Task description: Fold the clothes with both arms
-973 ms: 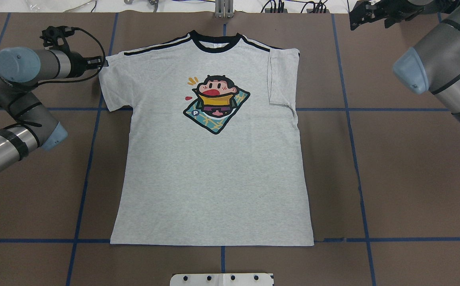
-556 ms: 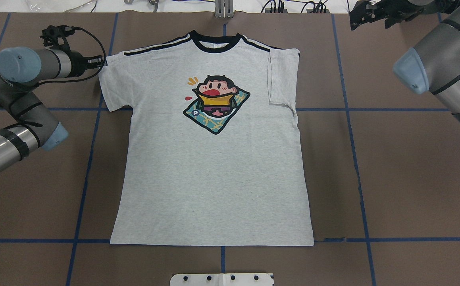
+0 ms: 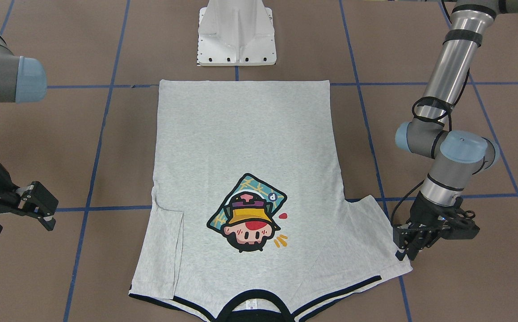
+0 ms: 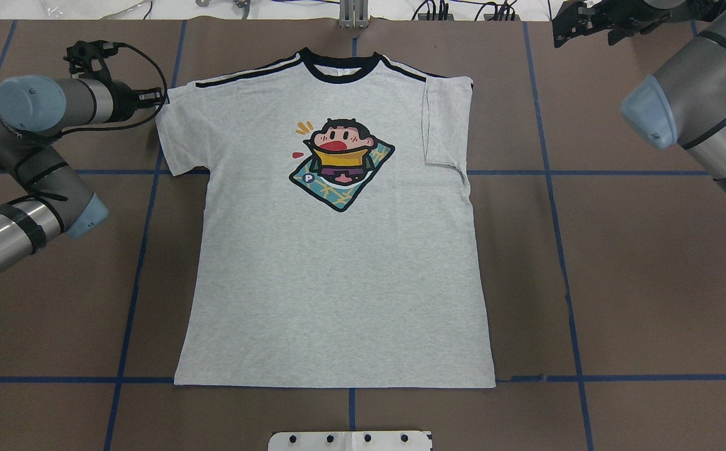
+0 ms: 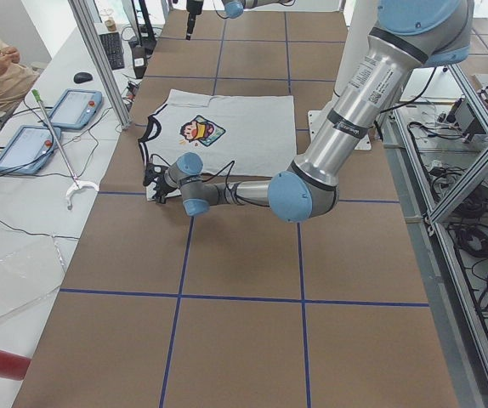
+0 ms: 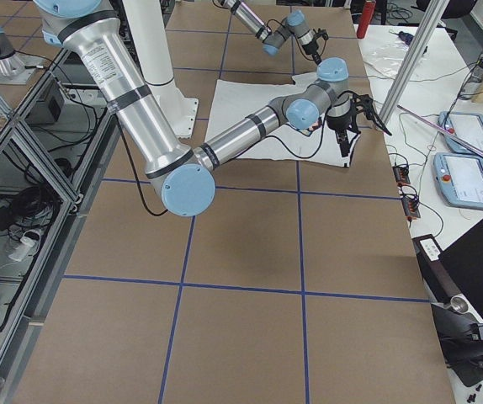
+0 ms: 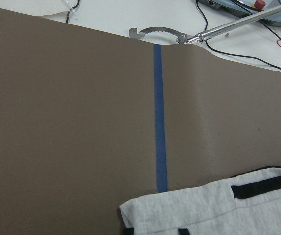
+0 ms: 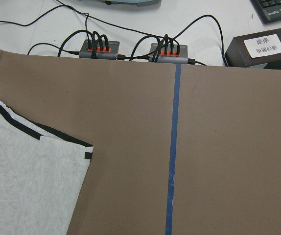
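The light grey T-shirt (image 4: pixel 337 282) lies flat and print-up on the brown table, collar at the far edge. It also shows in the front view (image 3: pixel 245 147). Its sleeve on my right side (image 4: pixel 444 125) is folded in over the body. The other sleeve (image 4: pixel 178 131) lies spread out. My left gripper (image 4: pixel 161 97) is low at that sleeve's outer edge, also in the front view (image 3: pixel 404 252), and looks open. The left wrist view shows the sleeve corner (image 7: pixel 204 210) close below. My right gripper (image 4: pixel 566 31) is open and empty, raised beyond the folded shoulder, also in the front view (image 3: pixel 46 210).
The white pedestal (image 3: pixel 236 31) stands at the near edge behind the hem. Blue tape lines (image 4: pixel 550 188) grid the table. Cable hubs (image 8: pixel 99 49) and a metal grabber tool (image 7: pixel 155 33) lie on the white bench past the far edge.
The left arm has stayed in place. The right gripper has not shifted. The shirt has not moved.
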### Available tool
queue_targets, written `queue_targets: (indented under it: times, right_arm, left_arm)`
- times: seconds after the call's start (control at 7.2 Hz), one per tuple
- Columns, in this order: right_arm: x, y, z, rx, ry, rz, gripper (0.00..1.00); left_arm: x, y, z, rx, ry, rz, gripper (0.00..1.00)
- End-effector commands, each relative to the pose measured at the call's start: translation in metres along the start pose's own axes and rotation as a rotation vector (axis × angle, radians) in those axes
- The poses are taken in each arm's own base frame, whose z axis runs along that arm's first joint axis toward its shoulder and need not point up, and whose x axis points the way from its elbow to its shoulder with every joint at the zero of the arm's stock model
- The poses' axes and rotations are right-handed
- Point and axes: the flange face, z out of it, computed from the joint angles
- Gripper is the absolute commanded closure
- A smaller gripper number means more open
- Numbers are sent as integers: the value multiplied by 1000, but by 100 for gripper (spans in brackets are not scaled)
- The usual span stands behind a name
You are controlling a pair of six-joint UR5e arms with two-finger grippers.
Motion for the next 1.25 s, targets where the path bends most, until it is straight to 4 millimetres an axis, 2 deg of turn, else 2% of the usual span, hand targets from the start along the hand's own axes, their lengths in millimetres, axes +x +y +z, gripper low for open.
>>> queue_targets:
  times: [0.0,0.56,0.83,1.11]
  right_arm:
    - [0,1,1,-2,1,0,0]
    - [3,3,3,-5,3,2,0]
    - [2,3,2,-4,2,1,0]
    - [3,3,3,-6,4,3,0]
  left_arm:
    - [1,2,1,-3,1,1,59]
    - [1,4,1,-4,0,4,59]
    - [0,6,2,-5,-2,4,64]
    - [-1,6,2,-4,-4,4,65]
